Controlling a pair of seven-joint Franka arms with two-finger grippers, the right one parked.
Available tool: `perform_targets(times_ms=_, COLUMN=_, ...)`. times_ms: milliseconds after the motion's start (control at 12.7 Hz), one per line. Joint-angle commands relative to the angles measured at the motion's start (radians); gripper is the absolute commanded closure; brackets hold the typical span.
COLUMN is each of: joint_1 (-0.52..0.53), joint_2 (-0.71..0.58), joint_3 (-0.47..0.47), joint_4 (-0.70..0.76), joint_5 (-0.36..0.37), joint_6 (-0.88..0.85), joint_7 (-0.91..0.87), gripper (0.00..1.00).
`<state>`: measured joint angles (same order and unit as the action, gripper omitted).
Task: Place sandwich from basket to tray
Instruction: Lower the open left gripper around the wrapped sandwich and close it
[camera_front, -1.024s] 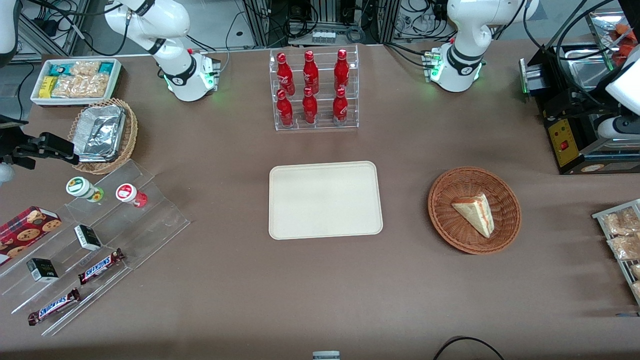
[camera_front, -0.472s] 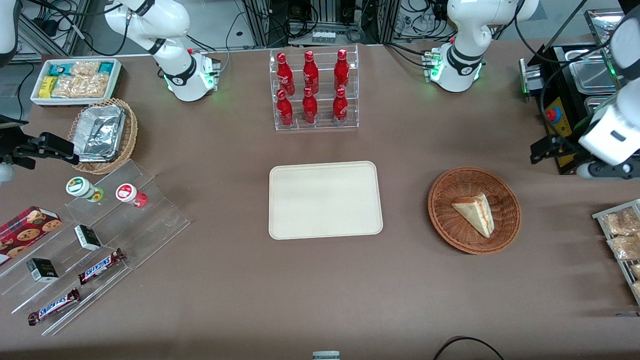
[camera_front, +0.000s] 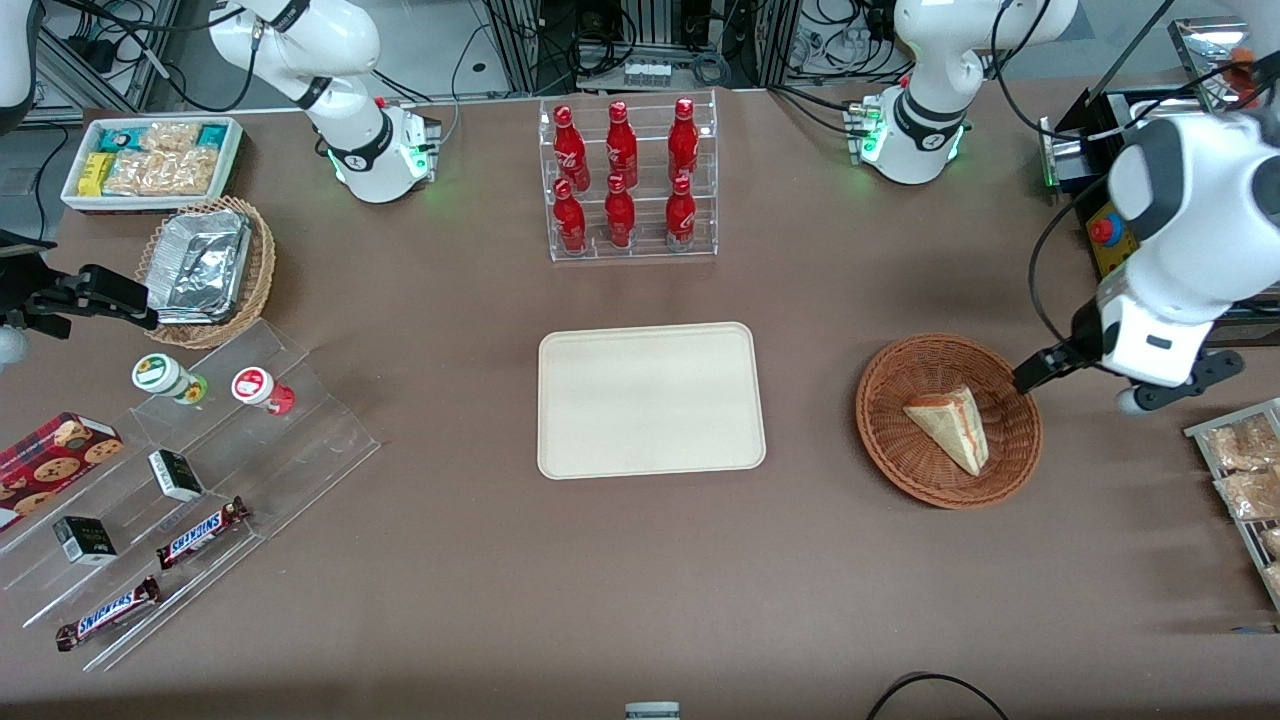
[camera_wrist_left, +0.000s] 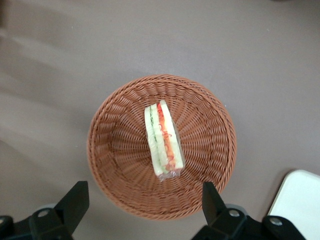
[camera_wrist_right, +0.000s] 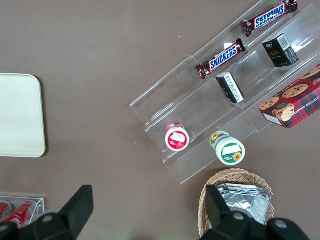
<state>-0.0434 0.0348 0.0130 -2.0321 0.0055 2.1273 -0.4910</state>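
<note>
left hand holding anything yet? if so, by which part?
Nothing held. The left hand is open, hanging above the basket. The sandwich lies untouched in the basket, and the tray is bare.

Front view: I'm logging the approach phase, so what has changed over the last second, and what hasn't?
The left arm swung in from the working arm's end of the table, and its gripper now hangs open over the basket rim, holding nothing. The sandwich lies where it was in the basket, untouched. The tray is unmoved and bare.
</note>
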Motion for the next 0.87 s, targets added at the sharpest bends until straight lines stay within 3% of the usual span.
perform_targets(times_ms=0, joint_1=-0.003, joint_2=0.032, joint_3=-0.011, joint_4=-0.059, joint_5=-0.007, joint_6=0.118, joint_7=-0.153, gripper=0.00)
perform_targets(times_ms=472, joint_1=-0.004, joint_2=0.178, joint_3=-0.034, joint_4=-0.062, joint_5=-0.002, joint_6=0.233, joint_7=-0.187, gripper=0.00)
perform_targets(times_ms=787, joint_1=-0.004, joint_2=0.185, joint_3=-0.038, joint_4=-0.141, joint_5=0.001, joint_6=0.301, joint_7=-0.186, gripper=0.00)
